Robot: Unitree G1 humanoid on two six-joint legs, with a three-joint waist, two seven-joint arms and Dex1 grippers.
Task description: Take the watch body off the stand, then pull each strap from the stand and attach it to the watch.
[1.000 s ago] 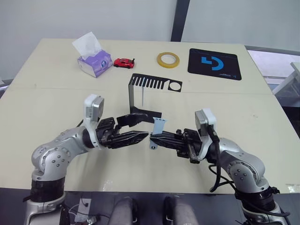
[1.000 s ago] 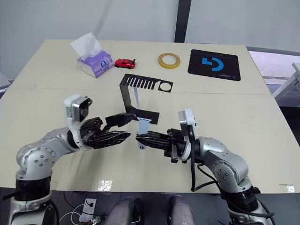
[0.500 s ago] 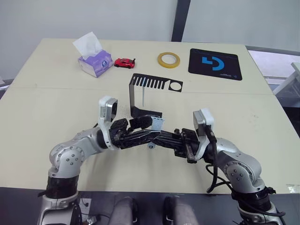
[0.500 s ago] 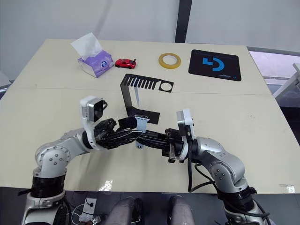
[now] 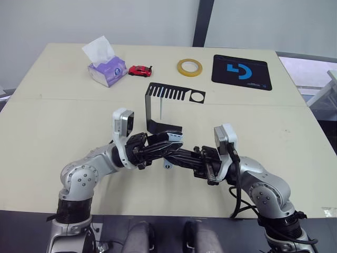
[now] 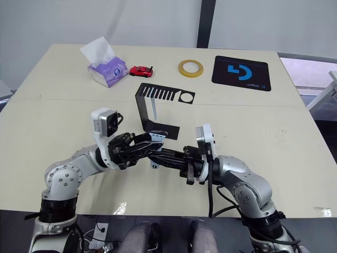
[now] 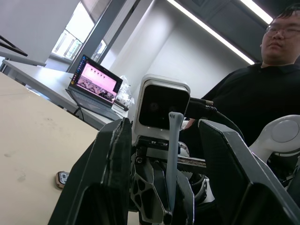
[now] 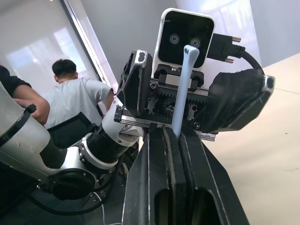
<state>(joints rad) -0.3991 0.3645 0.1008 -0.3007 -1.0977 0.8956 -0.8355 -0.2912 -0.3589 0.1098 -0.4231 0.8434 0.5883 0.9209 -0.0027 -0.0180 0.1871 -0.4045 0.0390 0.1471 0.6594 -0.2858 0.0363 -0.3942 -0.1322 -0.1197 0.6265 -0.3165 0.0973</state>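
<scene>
My right gripper (image 5: 171, 153) is shut on a pale-blue strap (image 8: 183, 89), which stands upright from its fingertips. My left gripper (image 5: 169, 143) is open, its two fingers (image 7: 117, 168) spread on either side of that strap (image 7: 171, 154) and close to the right gripper's tips. Both meet well above the table, just in front of the stand's base. The black stand (image 5: 158, 108) is upright behind them, its slotted top plate (image 5: 176, 93) pointing right. A second pale strap (image 6: 153, 109) seems to hang from the plate. The watch body is hidden.
Along the far edge are a tissue box (image 5: 107, 71), a red toy car (image 5: 139, 70), a yellow tape roll (image 5: 189, 67) and a black mat with a blue logo (image 5: 241, 72). A person in black (image 7: 262, 93) is off to the side of the table, near a laptop (image 7: 96, 82).
My left arm has swung right and forward until its open fingers straddle the strap. The right gripper has edged left with the strap still in it.
</scene>
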